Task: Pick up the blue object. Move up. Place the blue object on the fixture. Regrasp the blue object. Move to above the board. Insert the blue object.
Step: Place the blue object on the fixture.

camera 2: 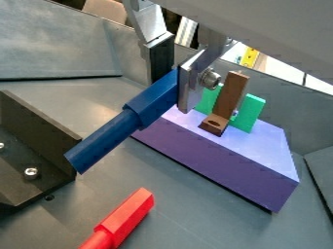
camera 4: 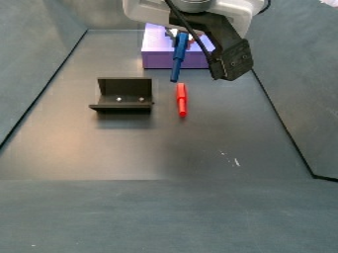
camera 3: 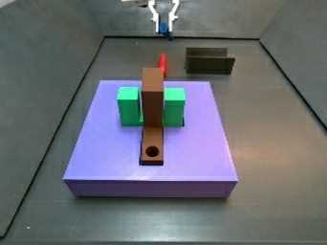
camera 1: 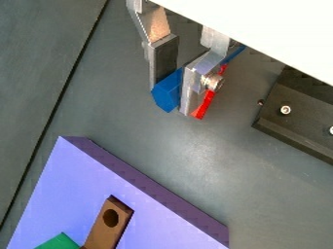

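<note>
My gripper (camera 1: 176, 86) is shut on the blue object (camera 1: 164, 95), a slim blue peg. In a wrist view (camera 2: 176, 83) the blue peg (camera 2: 124, 126) sticks out long past the fingers. In both side views the gripper (camera 4: 181, 40) (camera 3: 163, 23) holds the peg (camera 4: 176, 59) (camera 3: 163, 32) hanging above the floor, beside the board's far end. The dark fixture (camera 4: 122, 96) (camera 3: 209, 61) (camera 1: 297, 112) (camera 2: 33, 146) stands empty on the floor, apart from the peg. The lavender board (camera 3: 192, 144) (camera 4: 156, 44) (camera 1: 143, 199) (camera 2: 240, 156) carries a green block (camera 3: 128, 105) and a brown bar (camera 3: 153, 115) with a round hole.
A red peg (camera 4: 183, 99) (camera 3: 163, 61) (camera 2: 124, 222) (camera 1: 208, 100) lies on the floor beside the fixture, just below the gripper. Grey walls enclose the floor (camera 4: 158, 148) on all sides.
</note>
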